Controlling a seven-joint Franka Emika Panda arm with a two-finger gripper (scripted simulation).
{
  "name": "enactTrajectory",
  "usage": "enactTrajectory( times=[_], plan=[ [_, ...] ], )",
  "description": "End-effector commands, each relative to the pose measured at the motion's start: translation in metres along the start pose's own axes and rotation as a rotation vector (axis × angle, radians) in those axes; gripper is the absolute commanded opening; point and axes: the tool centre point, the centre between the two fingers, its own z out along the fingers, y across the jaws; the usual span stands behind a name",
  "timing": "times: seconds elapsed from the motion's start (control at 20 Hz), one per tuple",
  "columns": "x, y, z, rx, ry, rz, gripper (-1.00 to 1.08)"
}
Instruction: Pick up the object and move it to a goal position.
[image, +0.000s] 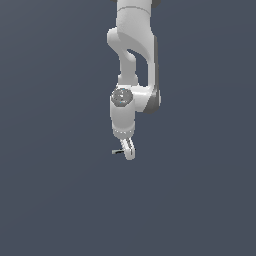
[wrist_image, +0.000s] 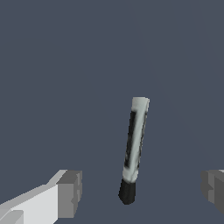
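Exterior view: we log the white Panda arm (image: 131, 55) descending from the top centre of the frame, over a plain dark blue-grey ground (image: 50, 200) that fills the whole picture. No goal marker shows in either view, so we cannot say where the goal lies.

At the arm's lower end, just below frame centre, sits the gripper (image: 128, 150). From this angle we see only one pale finger clearly; the spread of the jaws cannot be read here.

Wrist view settles it: two grey finger pads (wrist_image: 70, 194) stand at the lower left and lower right of the frame, well apart, with nothing between them in contact. We record the claw as wide open and holding nothing.

The marker pen (wrist_image: 134, 140) lies between the two pads in the wrist view, lower centre of the frame, roughly midway, touching neither. Its body is light grey-white with a dark strip along it and a black cap at the lower end. In the exterior view it shows only as a tiny dark sliver just left of the finger.

Our judgement: the approach step is in hand, grasp not yet made. Next move calls for lowering until the pads flank the barrel, keeping the pen centred, then closing across its narrow width before any lift.
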Motion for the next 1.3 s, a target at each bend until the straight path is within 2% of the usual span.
enactTrajectory(
  times=[0.0,0.35,0.75,1.25],
  plan=[
    [0.001,0.001,0.004,-0.001,0.002,0.05,1.0],
    [0.002,0.004,0.01,-0.002,0.005,0.129,1.0],
    [0.002,0.004,0.014,-0.002,0.005,0.137,1.0],
    [0.002,0.006,0.054,-0.002,0.005,0.141,1.0]
  ],
)
